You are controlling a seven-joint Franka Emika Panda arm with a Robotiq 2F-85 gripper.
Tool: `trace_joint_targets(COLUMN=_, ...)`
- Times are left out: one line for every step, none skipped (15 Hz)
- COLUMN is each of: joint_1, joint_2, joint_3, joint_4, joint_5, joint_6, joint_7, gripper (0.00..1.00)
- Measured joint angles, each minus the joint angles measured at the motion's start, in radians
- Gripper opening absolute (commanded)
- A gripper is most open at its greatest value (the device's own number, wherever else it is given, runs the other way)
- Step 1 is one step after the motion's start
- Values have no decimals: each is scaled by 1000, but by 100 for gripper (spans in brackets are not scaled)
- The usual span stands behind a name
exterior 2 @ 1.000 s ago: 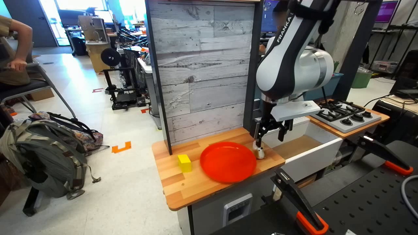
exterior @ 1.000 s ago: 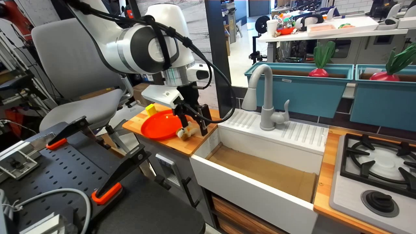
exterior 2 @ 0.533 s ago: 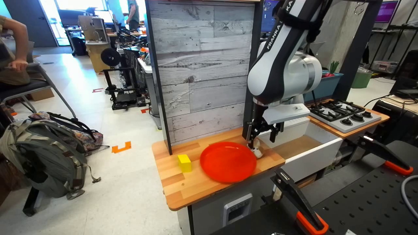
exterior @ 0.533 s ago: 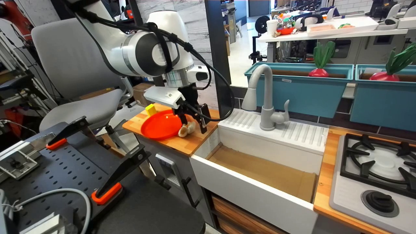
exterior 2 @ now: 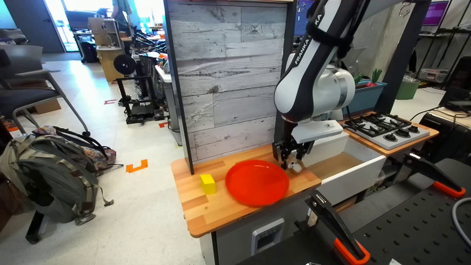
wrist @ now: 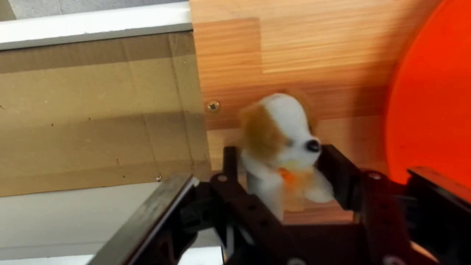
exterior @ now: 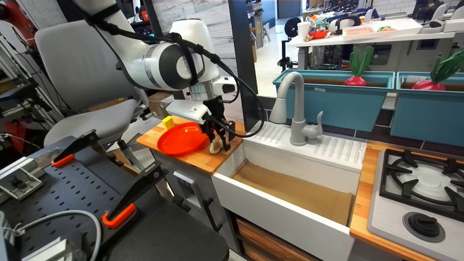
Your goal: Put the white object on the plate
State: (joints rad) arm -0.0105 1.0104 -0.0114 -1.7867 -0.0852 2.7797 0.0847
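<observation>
The white object is a small toy dog, white with tan patches. It shows in both exterior views (exterior: 216,145) (exterior 2: 295,166) and in the wrist view (wrist: 285,117), on the wooden counter between plate and sink. The round orange-red plate (exterior: 181,139) lies beside it, also seen in an exterior view (exterior 2: 257,182) and at the right of the wrist view (wrist: 430,117). My gripper (wrist: 278,148) is low over the counter with its jaws partly closed around the dog. The plate-side finger appears to touch it; a narrow gap shows at the sink-side finger.
A yellow block (exterior 2: 208,184) stands on the counter (exterior 2: 206,217) beyond the plate. The white sink (exterior: 286,226) with cardboard inside adjoins the counter, with a faucet (exterior: 298,108) behind. An upright wood-look panel (exterior 2: 228,73) stands along the counter's back.
The jaws have narrowed around the dog. The gripper has moved down. The dog has turned and shifted slightly toward the sink. The plate and the yellow block have not moved.
</observation>
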Motion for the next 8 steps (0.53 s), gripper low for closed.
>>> trace_joint_targets(joint_1=0, joint_2=0, joint_3=0, joint_4=4, joint_5=2, joint_6=0, joint_7=0, gripper=21)
trace_joint_targets(joint_1=0, joint_2=0, joint_3=-1, joint_4=7, joint_5=5, joint_6=0, joint_7=0, gripper=14)
trace_joint_targets(joint_1=0, joint_2=0, joint_3=-1, joint_4=11, joint_5=9, joint_6=0, joint_7=0, gripper=5)
trace_joint_targets(joint_1=0, joint_2=-1, joint_3=-2, joint_4=14, joint_5=11, joint_6=0, joint_7=0, gripper=2)
trace_joint_targets(joint_1=0, joint_2=-2, joint_3=-3, joint_4=15, joint_5=12, joint_6=1, joint_7=0, gripper=0)
trace_joint_targets(joint_1=0, joint_2=-5, joint_3=-3, joint_4=15, joint_5=12, joint_6=3, joint_7=0, gripper=4)
trace_joint_targets(joint_1=0, joint_2=-9, joint_3=-3, joint_4=13, joint_5=12, joint_6=6, joint_7=0, gripper=2)
trace_joint_targets(joint_1=2, joint_2=-15, joint_3=-2, joint_4=9, joint_5=12, joint_6=9, joint_7=0, gripper=3)
